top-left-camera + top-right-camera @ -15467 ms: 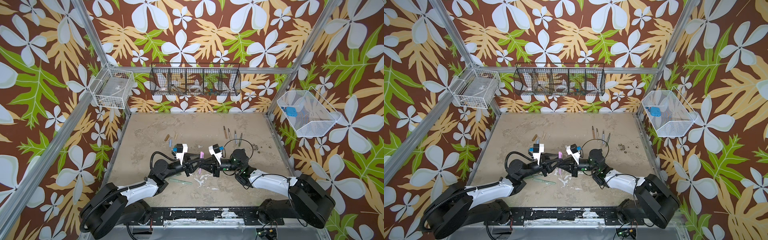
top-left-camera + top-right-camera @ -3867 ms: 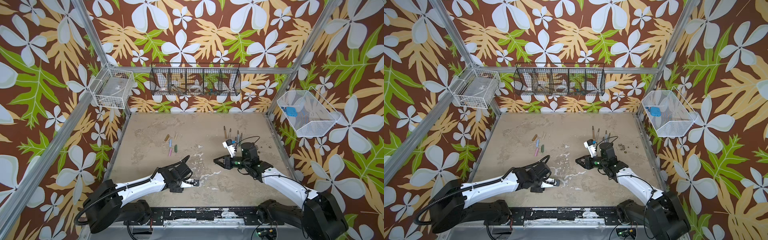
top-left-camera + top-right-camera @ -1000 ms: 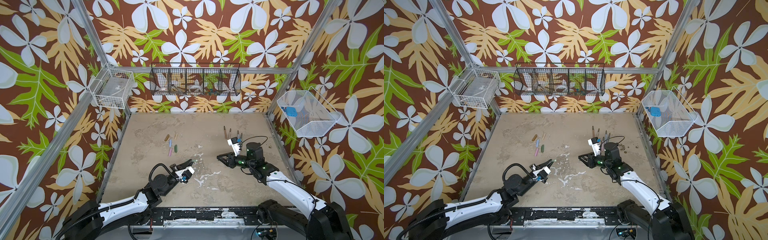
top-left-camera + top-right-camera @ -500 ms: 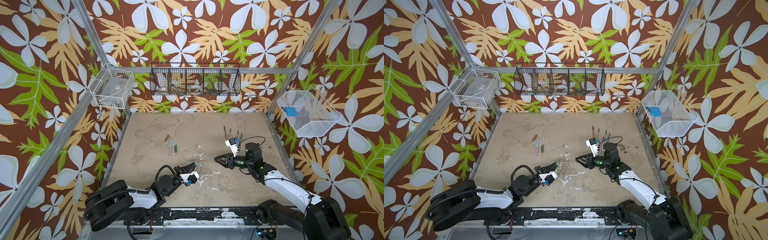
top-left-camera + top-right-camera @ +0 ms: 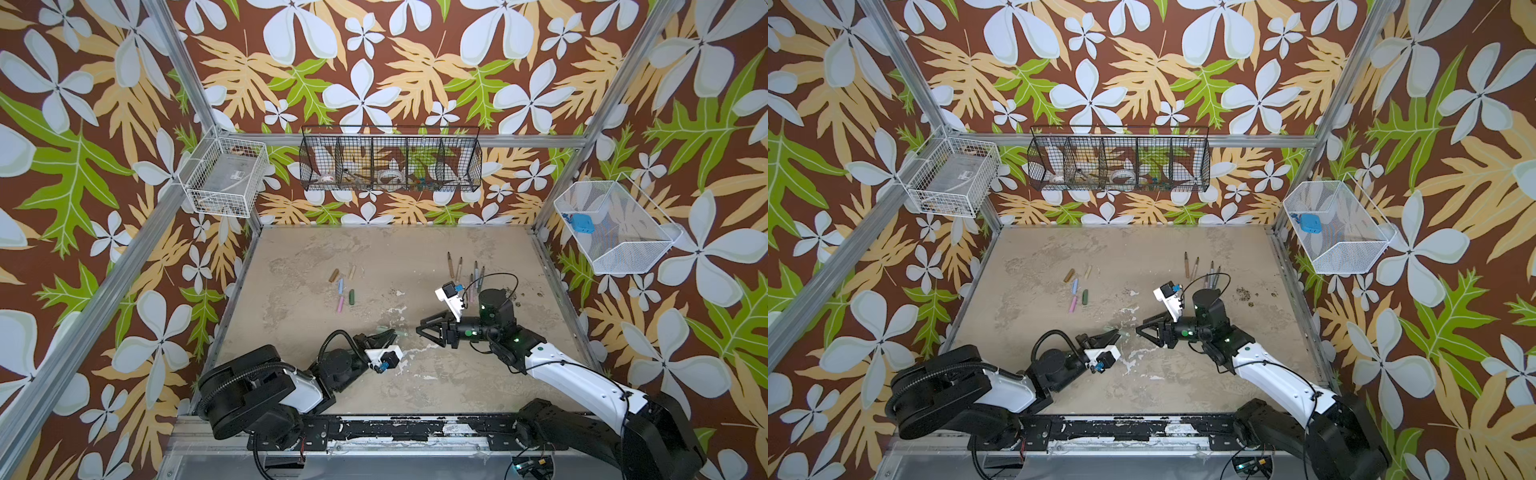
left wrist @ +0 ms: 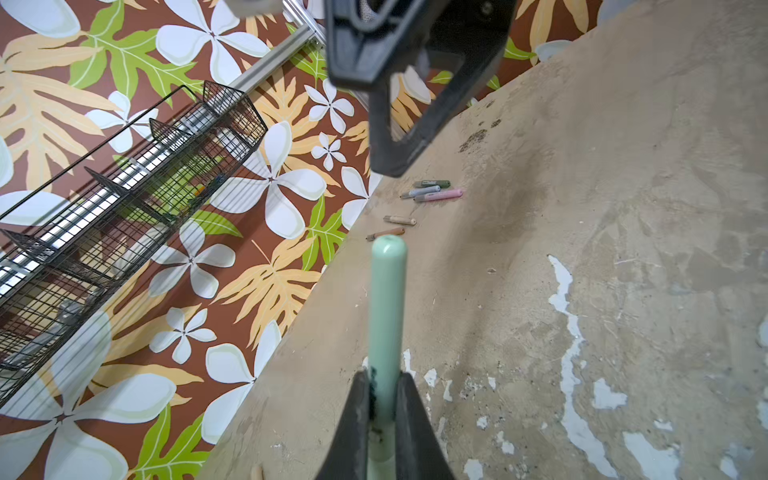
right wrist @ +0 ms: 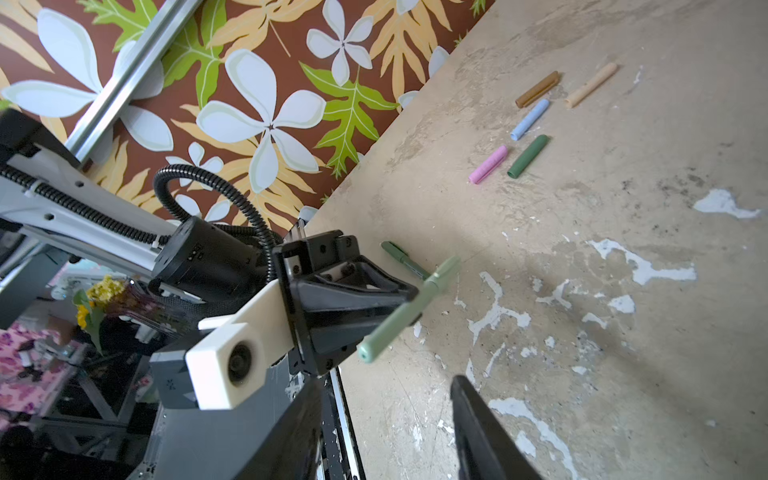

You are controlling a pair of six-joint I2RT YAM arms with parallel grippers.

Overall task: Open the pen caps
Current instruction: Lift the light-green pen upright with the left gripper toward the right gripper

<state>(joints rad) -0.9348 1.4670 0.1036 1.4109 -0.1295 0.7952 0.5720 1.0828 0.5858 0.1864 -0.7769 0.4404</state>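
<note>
Five of the seven pens look finished. The brown cap (image 7: 537,89), beige cap (image 7: 592,84), light blue cap (image 7: 530,119), pink cap (image 7: 488,164) and dark green cap (image 7: 528,156) lie loose in a cluster toward the far left of the table (image 5: 415,249). Five uncapped pens (image 6: 438,195) lie in a row toward its far right corner. The sixth is in hand: the left gripper (image 5: 388,333) is clamped on the light green pen (image 6: 386,316) and holds it off the table near the middle, toward the near edge. No dark tip shows on that pen, so its cap is probably on, though the seam is hard to make out. The right gripper (image 5: 422,328) faces the pen's free end with its jaws apart, near it but not touching. A dark green pen (image 7: 405,259) lies on the table just beside the left gripper, so by my reckoning two caps are left to pull. The middle of the table and its near right part are bare, which leaves the right gripper room to draw a cap away toward the right edge. The tight spot is behind its wrist, where the arm's joint and cable loop sit just beside the uncapped pens and could sweep them.
</note>
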